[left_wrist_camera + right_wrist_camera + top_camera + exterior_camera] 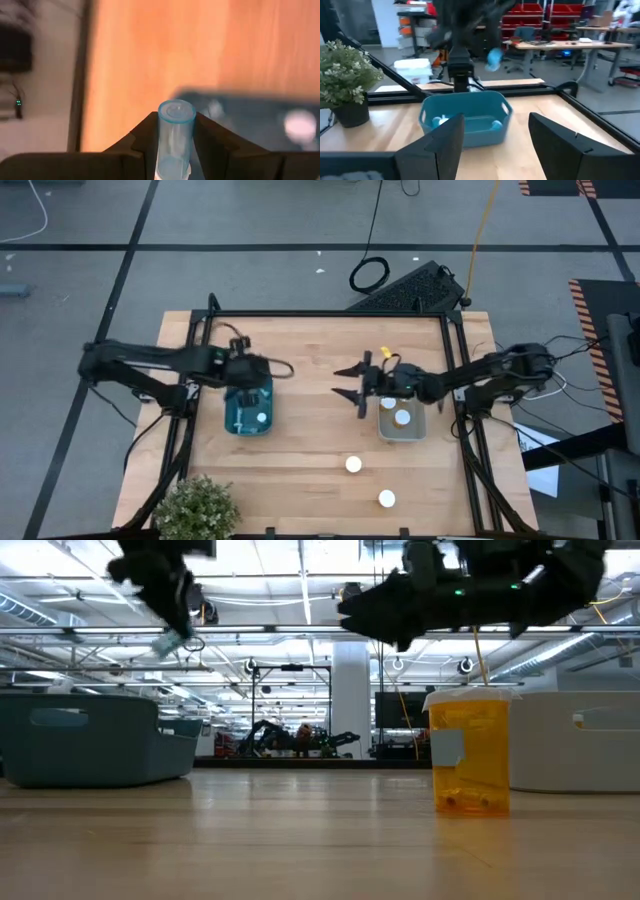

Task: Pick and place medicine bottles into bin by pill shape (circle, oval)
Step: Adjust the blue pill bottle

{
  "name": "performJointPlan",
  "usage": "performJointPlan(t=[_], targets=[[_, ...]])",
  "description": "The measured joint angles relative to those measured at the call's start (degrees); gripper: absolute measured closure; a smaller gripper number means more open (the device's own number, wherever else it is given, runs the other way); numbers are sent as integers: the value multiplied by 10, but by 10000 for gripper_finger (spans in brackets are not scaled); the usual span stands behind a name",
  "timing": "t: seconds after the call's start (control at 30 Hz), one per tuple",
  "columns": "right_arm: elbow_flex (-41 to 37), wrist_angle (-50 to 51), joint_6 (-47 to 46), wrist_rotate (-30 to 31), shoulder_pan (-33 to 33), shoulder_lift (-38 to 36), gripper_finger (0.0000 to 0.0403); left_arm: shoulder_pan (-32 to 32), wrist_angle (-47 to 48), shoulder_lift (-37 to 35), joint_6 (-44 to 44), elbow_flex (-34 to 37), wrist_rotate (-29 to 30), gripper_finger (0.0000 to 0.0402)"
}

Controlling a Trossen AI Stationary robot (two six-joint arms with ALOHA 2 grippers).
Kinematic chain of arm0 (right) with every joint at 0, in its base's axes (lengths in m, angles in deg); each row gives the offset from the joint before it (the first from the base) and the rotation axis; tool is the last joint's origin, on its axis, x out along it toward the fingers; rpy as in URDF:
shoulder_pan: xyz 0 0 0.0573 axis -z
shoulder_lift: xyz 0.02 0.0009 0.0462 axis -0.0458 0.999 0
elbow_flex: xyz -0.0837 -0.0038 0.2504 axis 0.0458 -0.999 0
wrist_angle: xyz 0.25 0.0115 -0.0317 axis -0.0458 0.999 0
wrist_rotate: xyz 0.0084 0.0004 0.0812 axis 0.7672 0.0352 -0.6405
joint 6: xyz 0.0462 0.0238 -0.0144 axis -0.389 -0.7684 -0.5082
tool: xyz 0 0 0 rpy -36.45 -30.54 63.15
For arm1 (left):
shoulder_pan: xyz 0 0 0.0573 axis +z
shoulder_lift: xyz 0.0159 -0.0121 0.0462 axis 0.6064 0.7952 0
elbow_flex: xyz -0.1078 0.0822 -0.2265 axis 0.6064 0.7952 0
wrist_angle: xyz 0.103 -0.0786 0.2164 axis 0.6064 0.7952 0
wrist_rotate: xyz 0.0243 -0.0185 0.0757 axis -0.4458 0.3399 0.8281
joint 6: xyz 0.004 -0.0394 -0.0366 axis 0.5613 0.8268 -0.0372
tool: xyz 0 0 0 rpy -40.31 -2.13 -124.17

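The left gripper (243,370) hangs in the air over the far edge of the blue bin (249,408), its fingers (212,142) clamped on a small pale-blue bottle (175,135). In the left wrist view the bottle sticks out forward between the two fingers, its long axis running along them and its round end pointing away from the wrist. Beyond it lies the blue bin, with at least one white cap (298,123) already inside. So the held bottle sits above and just short of the bin's opening; the bin lies ahead of and below the fingers. My judgement is that a short carry forward over the basin, followed by letting go, would drop it in.

The right gripper (357,386) hovers above the table between the two bins, just beside the clear bin (402,420), with its fingers spread wide and nothing between them. From the right wrist view it faces across the table toward the blue bin and the left arm. Two white-capped bottles (401,417) rest in the clear bin.

Two more bottles stand on the near part of the table: one (353,464) nearer the middle, another (387,499) closer to the front edge. Both lie nearer the right gripper than the left, so the right arm looks better placed to take them. A plant (195,508) sits at the near left corner.
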Motion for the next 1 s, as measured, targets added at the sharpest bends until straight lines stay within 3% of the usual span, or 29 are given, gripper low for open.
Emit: performJointPlan(t=[0.17, 0.43, 0.77, 1.0], targets=[[93, -4, 8, -25, 0, 79, 188, 0, -153, -86, -25, 0, 0, 289], [197, -57, 78, -25, 0, 136, 187, -14, -420, -124, -87, 36, -10, 289], [176, -85, 51, -25, 11, 112, 139, -23, -777, -125, -97, 176, -99, 289], [158, -108, 38, -25, 10, 112, 132, -31, -933, -124, -91, 255, -113, 289]])
